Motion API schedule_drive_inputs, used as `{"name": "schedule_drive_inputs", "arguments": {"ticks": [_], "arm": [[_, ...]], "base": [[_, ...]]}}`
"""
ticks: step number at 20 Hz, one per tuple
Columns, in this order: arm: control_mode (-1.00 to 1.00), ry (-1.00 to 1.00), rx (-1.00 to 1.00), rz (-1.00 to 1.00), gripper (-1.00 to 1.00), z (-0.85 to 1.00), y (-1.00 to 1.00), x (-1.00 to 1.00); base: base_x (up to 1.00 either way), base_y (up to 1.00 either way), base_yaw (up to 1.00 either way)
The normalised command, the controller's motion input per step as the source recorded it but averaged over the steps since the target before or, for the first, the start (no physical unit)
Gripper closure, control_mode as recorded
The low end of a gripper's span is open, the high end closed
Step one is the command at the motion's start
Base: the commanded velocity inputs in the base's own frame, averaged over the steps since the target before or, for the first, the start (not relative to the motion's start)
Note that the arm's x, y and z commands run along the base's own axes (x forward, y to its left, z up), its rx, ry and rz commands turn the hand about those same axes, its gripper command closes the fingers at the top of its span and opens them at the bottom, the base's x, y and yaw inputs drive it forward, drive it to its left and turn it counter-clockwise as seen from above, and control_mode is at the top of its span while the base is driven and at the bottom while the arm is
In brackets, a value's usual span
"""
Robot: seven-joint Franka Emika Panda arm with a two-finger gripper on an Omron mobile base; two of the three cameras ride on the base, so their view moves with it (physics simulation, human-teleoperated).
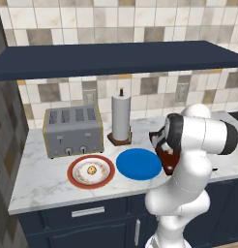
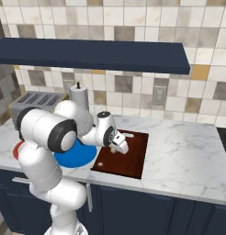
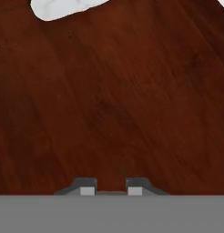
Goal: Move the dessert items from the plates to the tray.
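**Over the tray: gripper low, something tan pinched between the tips**

Over on the right half of the marble counter (image 1: pixel 38 179), the gripper (image 2: pixel 120 148) hangs low above the dark reddish-brown tray (image 2: pixel 133 160), pointing down at the wood. From the hand camera you get the tray's grain close up, and the two dark finger tips (image 3: pixel 88 186) sit fairly close together with a thin tan sliver (image 3: pixel 111 193) showing right in the gap between them. Looks like the pale cube piece, so I'd call it fingers closed on it, though so little of it shows that I can't be totally sure.

The cookie (image 1: pixel 92 170) is on the white plate with the red-orange rim (image 1: pixel 75 178), smack on the patterned centre, at the left near side of the counter. The blue plate (image 1: pixel 139 163) is just to the right of it, nearly touching, and nearly all of it is in sight in the left base view; the arm covers much of it in the right base view. The tray sits just right of the blue plate.

Behind the plates: a grey toaster (image 1: pixel 72 131) far left, and a paper towel roll (image 1: pixel 121 117) on its stand next to it, both against the tiled wall under the dark blue shelf (image 1: pixel 116 58).
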Motion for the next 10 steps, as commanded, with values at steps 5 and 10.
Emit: {"name": "schedule_drive_inputs", "arguments": {"ticks": [5,10], "arm": [[-1.00,-0.01,0.03,-0.04,-1.00,0.67,0.00,0.01],[-1.00,0.00,0.07,-0.02,-1.00,1.00,0.00,-0.02]], "base": [[0.00,0.00,0.00],[0.00,0.00,0.00]]}}
